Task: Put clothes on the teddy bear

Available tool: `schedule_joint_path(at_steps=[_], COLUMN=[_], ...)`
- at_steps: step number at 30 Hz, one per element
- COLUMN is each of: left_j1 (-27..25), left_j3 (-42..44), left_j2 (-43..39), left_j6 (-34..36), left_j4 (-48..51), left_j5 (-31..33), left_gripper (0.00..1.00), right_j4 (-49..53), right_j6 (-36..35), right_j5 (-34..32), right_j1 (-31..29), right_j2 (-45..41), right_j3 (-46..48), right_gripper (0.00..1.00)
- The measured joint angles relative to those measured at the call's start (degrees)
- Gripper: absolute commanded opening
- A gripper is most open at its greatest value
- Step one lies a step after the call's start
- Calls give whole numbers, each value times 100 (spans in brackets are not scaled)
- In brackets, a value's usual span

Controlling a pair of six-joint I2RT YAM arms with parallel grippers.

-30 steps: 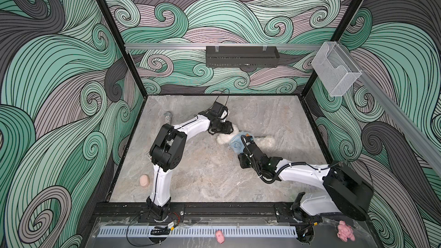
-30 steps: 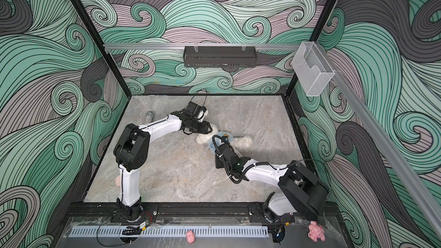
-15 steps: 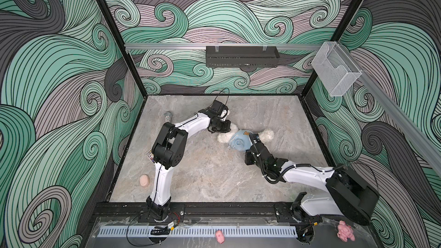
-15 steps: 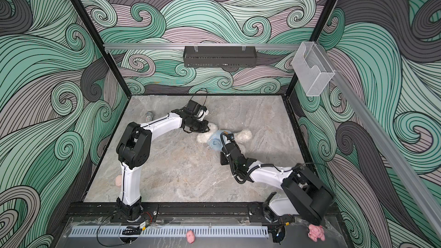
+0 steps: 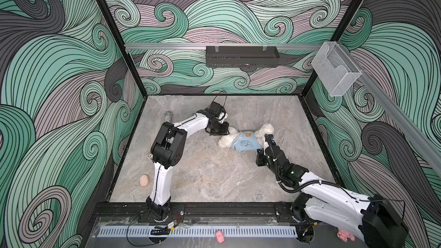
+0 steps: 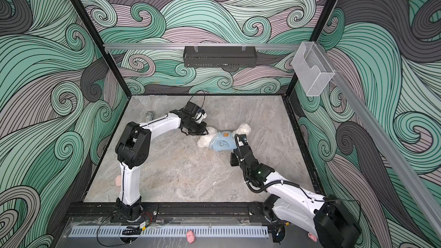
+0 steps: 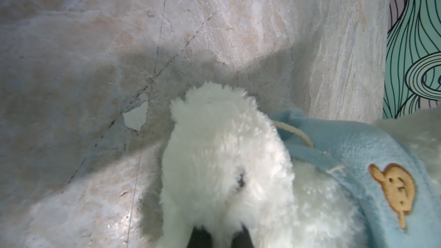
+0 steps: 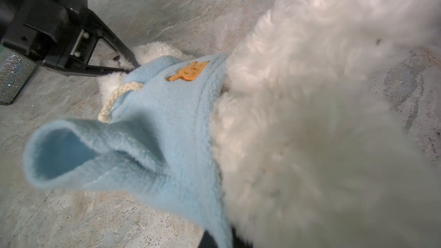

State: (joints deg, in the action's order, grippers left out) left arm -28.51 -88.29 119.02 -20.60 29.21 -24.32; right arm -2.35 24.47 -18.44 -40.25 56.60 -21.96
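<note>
Since a second ago, the right gripper [image 5: 260, 149] has been drawn back toward the right. The teddy bear's blue garment, bunched between the two arms then, has been stretched out lengthwise. The right gripper is clamped on the bear's lower end, where the hem of the blue garment [image 5: 244, 140] meets the fur. In the right wrist view its dark fingertips [image 8: 208, 242] are half buried there. The left gripper [image 5: 226, 131] is clamped on the white fur at the opposite end, and in the left wrist view fur is squeezed between its fingers [image 7: 200, 238].

The bear is laid on the marble table [image 5: 214, 175], a little behind the middle, held between the two grippers. The garment is wrapped round its trunk, with an orange patch [image 7: 393, 192] uppermost and one sleeve [image 8: 66, 153] gaping open.

Well apart from the bear, a glittery cylinder [image 5: 168, 117] is seen at the back left and a pink oval thing [image 5: 144, 180] at the front left.
</note>
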Motion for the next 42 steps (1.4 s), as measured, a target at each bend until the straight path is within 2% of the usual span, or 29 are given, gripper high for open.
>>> schedule_joint_path(at_steps=[3, 6, 9, 12, 19, 23, 30, 32, 33, 35, 36, 39, 40, 42], left_j1=[83, 170, 260, 380, 560, 555, 555, 555, 555, 555, 553, 555, 555, 555], left_j3=[50, 188, 417, 492, 492, 492, 492, 492, 494, 514, 544, 730, 813, 1016], left_j2=[0, -7, -79, -138, -164, -184, -195, -205, -227, -271, -308, -520, -629, -914], left_j6=[-111, -208, -258, -229, -66, -2, 66, 70, 70, 68, 68, 42, 13, -63], left_j4=[-20, -151, -376, -420, -413, -398, -380, -372, -354, -354, -356, -428, -450, -466], left_j5=[-177, -332, -442, -356, -155, -129, -96, -76, -50, -9, 24, 164, 236, 433], left_gripper=[0, 0, 0, 0, 0, 0, 0, 0, 0, 0, 6, 42, 50, 60], right_j4=[-74, -55, -13, 389, 1521, 1808, 2061, 1897, 1746, 1434, 1241, 820, 682, 466], right_j6=[-7, -4, -57, -203, -459, -444, -533, -533, -505, -415, -374, -223, -164, -46], right_j5=[52, 214, 608, 1126, 1952, 2041, 2212, 2474, 2649, 2979, 3139, 3473, 3550, 3665], right_j1=[144, 267, 337, 417, 586, 813, 1169, 1178, 1178, 1178, 1178, 1185, 1187, 1191], right_j2=[203, 793, 1008, 772, 20, 103, 997, 1436, 1683, 2120, 2326, 2710, 2754, 2734], right_j3=[9, -149, -293, -522, -1676, -2122, -2516, -2603, -2605, -2573, -2533, -2341, -2236, -2055], right_gripper=[0, 1, 19, 34, 55, 73, 80, 80, 77, 61, 49, 14, 8, 6])
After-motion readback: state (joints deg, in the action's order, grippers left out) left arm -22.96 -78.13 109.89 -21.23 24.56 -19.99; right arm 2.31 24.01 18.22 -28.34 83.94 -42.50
